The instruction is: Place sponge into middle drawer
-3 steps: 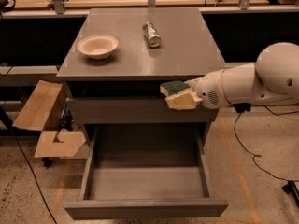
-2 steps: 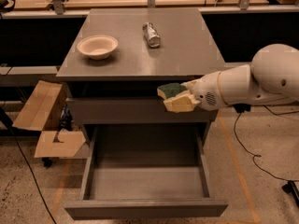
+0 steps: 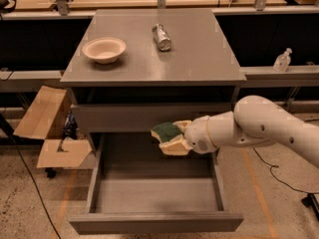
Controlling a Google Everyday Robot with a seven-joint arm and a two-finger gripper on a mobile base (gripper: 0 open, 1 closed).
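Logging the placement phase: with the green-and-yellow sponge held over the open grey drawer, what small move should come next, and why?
Probably lower it straight down. The gripper is shut on the green-topped yellow foam sponge, which hangs above the rear of the wide grey open drawer, clear of its floor; descending first would shorten the drop before release.

I see a pale bowl (image 3: 103,50) and a silver can (image 3: 161,37) lying apart on the cabinet top (image 3: 204,63), an open cardboard box (image 3: 47,128) at left, a pump bottle (image 3: 282,60) at right.
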